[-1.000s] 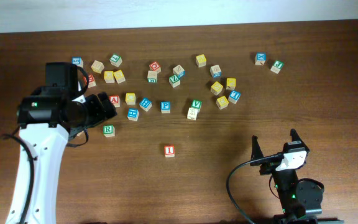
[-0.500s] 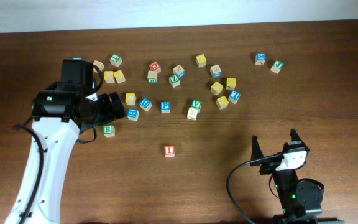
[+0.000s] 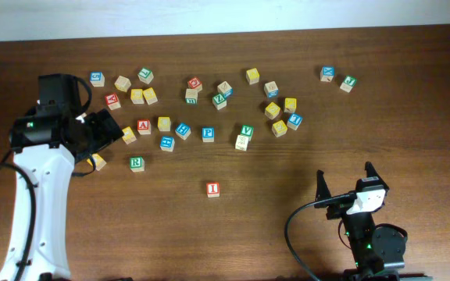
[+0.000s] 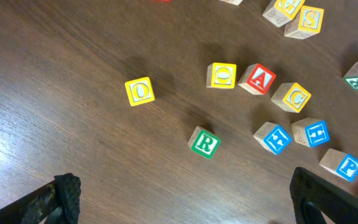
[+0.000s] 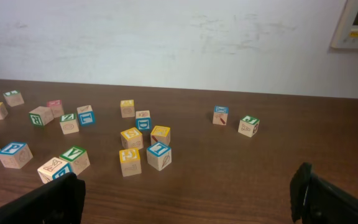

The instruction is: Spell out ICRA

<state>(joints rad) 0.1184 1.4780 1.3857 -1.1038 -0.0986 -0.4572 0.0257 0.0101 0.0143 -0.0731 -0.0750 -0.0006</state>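
Dark brown wood grain of the table (image 3: 287, 234) runs across the whole overhead view, with lettered cubes strewn over its upper half. The I block (image 3: 212, 188) sits alone at lower centre, so the next letter wanted is, by my reading, a C.

The likeliest candidate is the yellow block (image 4: 291, 96), right of centre in the left wrist view. Its letter looks like a C but could be a G. It touches or nearly touches the red A block (image 4: 257, 78) on its left. The green R block (image 4: 204, 142) stands apart, nearer the camera.

The left gripper (image 4: 182, 183) has its fingers spread wide, one at each lower corner of that frame, holding nothing. From the gap between them the yellow block lies up and to the right, beyond the R block. A cube has no long axis, but this one sits skewed to the line of the fingers.

In the overhead view the left gripper (image 3: 109, 129) is near that cluster. The right gripper (image 3: 344, 181), fingers also apart and empty, waits at lower right, well away. The left arm is clearly nearer.
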